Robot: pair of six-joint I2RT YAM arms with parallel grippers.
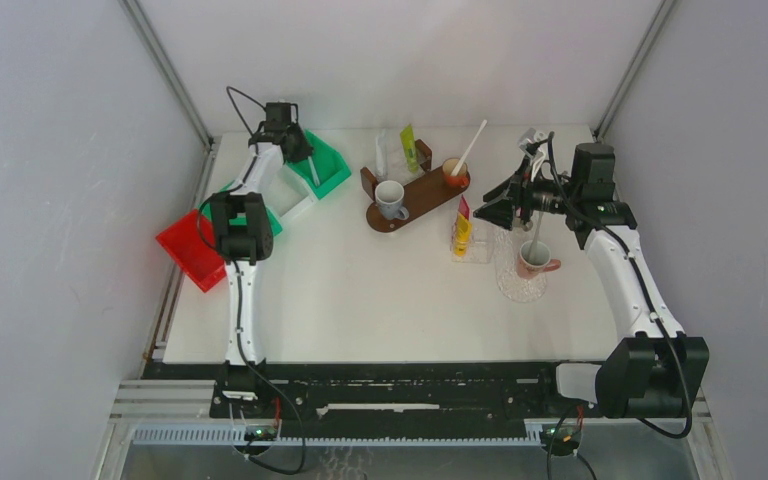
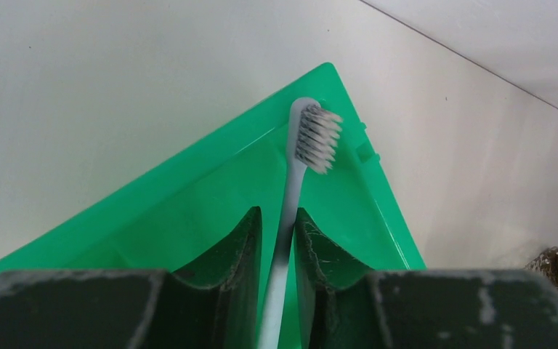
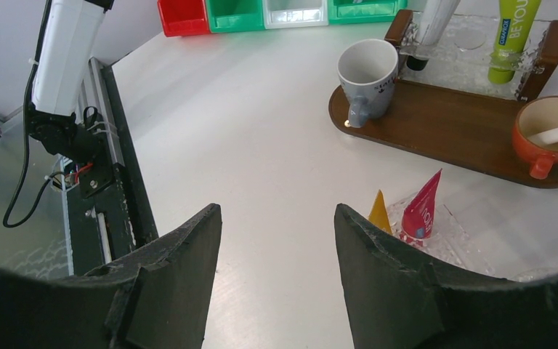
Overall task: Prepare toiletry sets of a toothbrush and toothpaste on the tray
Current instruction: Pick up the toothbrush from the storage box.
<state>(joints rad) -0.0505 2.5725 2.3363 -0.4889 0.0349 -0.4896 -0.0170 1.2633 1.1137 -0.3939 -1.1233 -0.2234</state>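
Note:
My left gripper (image 2: 277,225) is closing on the handle of a white toothbrush (image 2: 306,138) that lies in a green bin (image 2: 211,189). In the top view this gripper (image 1: 300,152) is over the bin at the back left. My right gripper (image 3: 276,211) is open and empty above the table, just right of a red tube and a yellow tube (image 3: 421,207) in a clear holder. The brown tray (image 1: 422,198) holds a grey mug (image 1: 392,198), an orange cup (image 1: 455,172) with a white toothbrush (image 1: 472,146), and a green-yellow tube (image 1: 409,147). A pink mug (image 1: 536,260) with a toothbrush stands off the tray at the right.
A red bin (image 1: 192,250), a white bin (image 1: 295,190) and a second green bin stand in a row along the left edge. The pink mug sits on a clear glass dish (image 1: 516,283). The enclosure walls rise close behind and beside the table.

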